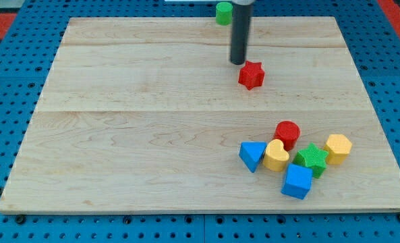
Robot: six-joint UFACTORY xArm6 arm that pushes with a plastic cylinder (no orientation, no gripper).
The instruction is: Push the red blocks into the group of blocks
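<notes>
A red star block [251, 74] lies alone on the wooden board [139, 128], in the upper middle-right. My tip [237, 63] stands just up and left of it, almost touching. A red cylinder [287, 133] sits at the top of a group in the view's lower right. The group also holds a blue triangle [252, 155], a yellow heart [276, 156], a green star [312, 158], a yellow hexagon [338, 147] and a blue cube [297, 181].
A green cylinder [223, 13] sits at the board's top edge, just left of the rod. The board rests on a blue perforated surface [11, 101].
</notes>
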